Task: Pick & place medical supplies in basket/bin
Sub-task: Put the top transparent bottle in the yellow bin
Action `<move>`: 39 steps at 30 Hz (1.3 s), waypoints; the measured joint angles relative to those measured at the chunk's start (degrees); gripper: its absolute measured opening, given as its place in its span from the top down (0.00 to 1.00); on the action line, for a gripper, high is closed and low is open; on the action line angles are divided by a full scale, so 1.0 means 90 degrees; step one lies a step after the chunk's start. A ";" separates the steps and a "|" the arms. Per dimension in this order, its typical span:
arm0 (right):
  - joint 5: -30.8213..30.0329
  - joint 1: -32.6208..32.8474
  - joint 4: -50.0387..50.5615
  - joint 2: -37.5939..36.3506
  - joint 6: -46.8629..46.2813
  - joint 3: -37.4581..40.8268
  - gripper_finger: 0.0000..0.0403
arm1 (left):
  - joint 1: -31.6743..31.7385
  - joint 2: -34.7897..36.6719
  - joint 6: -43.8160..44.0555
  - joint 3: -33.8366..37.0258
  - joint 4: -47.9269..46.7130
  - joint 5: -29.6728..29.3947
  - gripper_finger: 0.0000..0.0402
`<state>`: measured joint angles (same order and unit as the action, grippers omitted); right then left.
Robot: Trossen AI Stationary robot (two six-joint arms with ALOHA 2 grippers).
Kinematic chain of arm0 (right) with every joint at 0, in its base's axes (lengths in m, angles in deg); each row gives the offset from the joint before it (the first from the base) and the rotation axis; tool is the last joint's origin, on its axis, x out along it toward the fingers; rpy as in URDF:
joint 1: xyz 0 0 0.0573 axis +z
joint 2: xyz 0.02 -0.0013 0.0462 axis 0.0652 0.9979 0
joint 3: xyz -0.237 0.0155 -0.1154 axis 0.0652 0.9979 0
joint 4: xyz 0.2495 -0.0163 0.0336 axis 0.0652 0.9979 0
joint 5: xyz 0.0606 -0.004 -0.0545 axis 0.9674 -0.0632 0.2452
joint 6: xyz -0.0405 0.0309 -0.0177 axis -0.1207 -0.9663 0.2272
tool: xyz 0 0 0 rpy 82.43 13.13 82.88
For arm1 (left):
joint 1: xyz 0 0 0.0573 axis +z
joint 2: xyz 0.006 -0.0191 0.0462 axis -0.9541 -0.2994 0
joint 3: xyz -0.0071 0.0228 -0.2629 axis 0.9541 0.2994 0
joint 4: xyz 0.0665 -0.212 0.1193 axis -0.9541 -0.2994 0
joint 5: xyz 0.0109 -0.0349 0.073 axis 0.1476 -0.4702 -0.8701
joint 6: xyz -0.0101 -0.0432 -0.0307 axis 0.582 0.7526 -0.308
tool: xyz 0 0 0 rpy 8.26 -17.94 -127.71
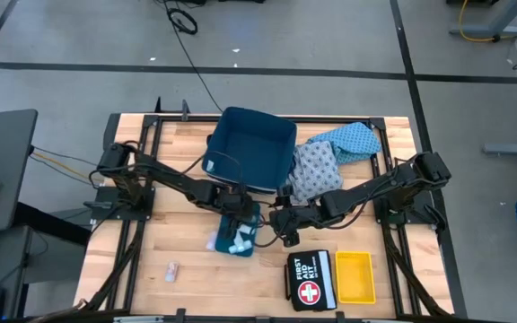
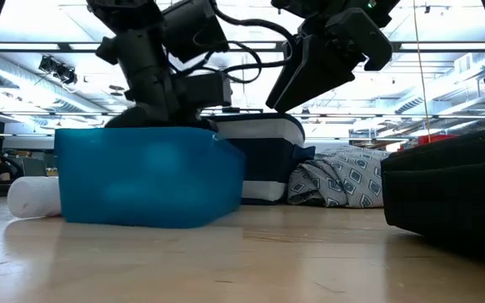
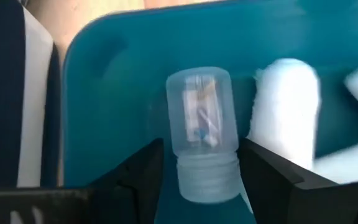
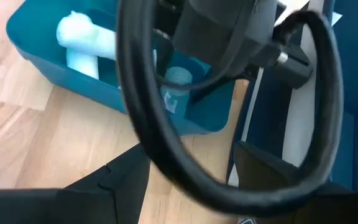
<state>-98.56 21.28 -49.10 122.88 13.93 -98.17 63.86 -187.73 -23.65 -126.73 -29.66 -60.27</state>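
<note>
Closing on a small clear vial (image 3: 201,134) at its neck, the left claw (image 3: 199,171) hangs over the teal tray (image 1: 240,235) near the middle of the worktop (image 1: 187,274). The vial's capped end points back between the two dark fingers (image 3: 143,168), and a slip of paper shows through its wall. White rolls (image 3: 284,112) lie in the tray just beside it.

At three o'clock of the tray, the right claw (image 1: 287,235) hovers high above bare wood, its fingers spread with nothing between them.

At twelve o'clock of the tray sits a dark blue bin (image 1: 251,148), tilted, with a white rim seen in the low view. Touching its three o'clock side lies a grey patterned cloth (image 1: 314,170), and a light-blue cloth (image 1: 348,142) lies against that one toward two o'clock.

Near the worktop's six o'clock edge stand a black first aid kit (image 1: 311,280) and, just beside it at three o'clock, a yellow tray (image 1: 354,276). A tiny pale packet (image 1: 172,269) lies alone at eight o'clock of the teal tray.
</note>
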 joint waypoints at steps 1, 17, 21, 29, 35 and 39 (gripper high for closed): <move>-0.0001 0.0000 0.0002 0.0000 -0.0001 0.0000 0.40 | 0.0015 -0.0043 -0.0017 -0.0005 0.0015 -0.0042 0.52; -0.0015 0.0002 0.0011 0.0000 -0.0028 0.0000 0.40 | 0.0004 -0.0087 0.0159 0.0016 0.0258 -0.0634 0.69; -0.0012 0.0002 0.0021 0.0000 -0.0030 0.0000 0.40 | -0.0056 -0.0085 0.0251 0.0016 0.0253 -0.0655 0.69; 0.0005 0.0002 0.0029 0.0000 -0.0065 0.0000 0.40 | -0.0282 0.0193 0.0348 0.0016 0.0083 -0.1080 0.69; 0.0005 0.0002 0.0043 0.0000 -0.0073 0.0000 0.40 | -0.0385 0.0677 0.0616 0.0016 -0.0136 -0.1193 0.69; 0.0081 0.0002 -0.0014 0.0000 -0.0144 0.0000 0.41 | -0.0474 0.0991 0.0690 0.0016 -0.0235 -0.1407 0.69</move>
<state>-97.83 21.30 -49.23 122.88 12.63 -98.17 59.60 -178.81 -17.44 -126.59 -31.77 -72.93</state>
